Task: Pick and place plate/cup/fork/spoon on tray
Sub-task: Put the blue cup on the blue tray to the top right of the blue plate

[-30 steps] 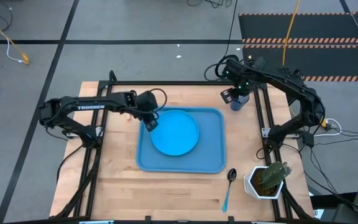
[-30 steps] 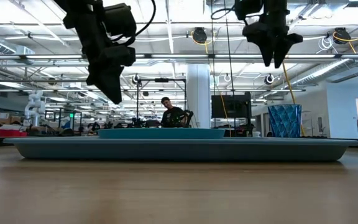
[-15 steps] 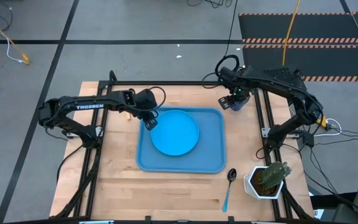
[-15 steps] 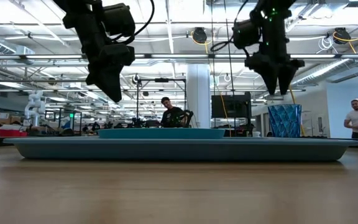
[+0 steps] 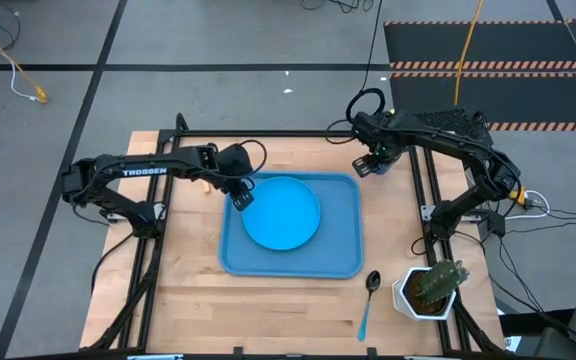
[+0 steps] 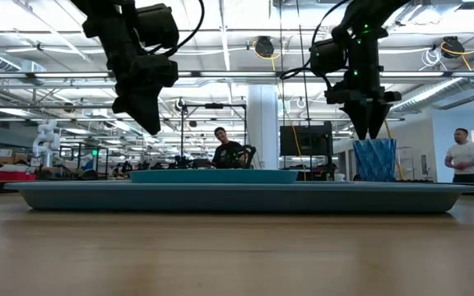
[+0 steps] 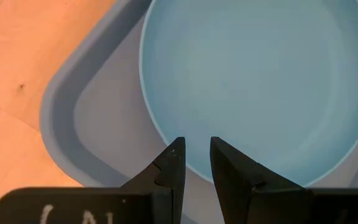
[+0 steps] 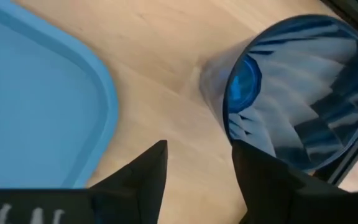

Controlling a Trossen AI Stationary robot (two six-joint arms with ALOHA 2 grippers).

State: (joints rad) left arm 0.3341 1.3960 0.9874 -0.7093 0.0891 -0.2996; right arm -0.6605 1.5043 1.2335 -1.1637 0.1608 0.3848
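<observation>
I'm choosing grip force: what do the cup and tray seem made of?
The cup: likely translucent dark blue plastic, glossy and faceted; the table shows through its wall. The tray: probably matte opaque blue plastic, with a moulded rim and rounded corners.

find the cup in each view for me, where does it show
High view: the cup is mostly hidden under the right claw, off the tray's far right corner.
Low view: right of centre, behind the tray rim, cup under the claw.
Left wrist view: not in it.
Right wrist view: cup on wood.
Shared landmark: the tray's corner.

"TROSSEN" on left arm (image 5: 138, 172)
</observation>
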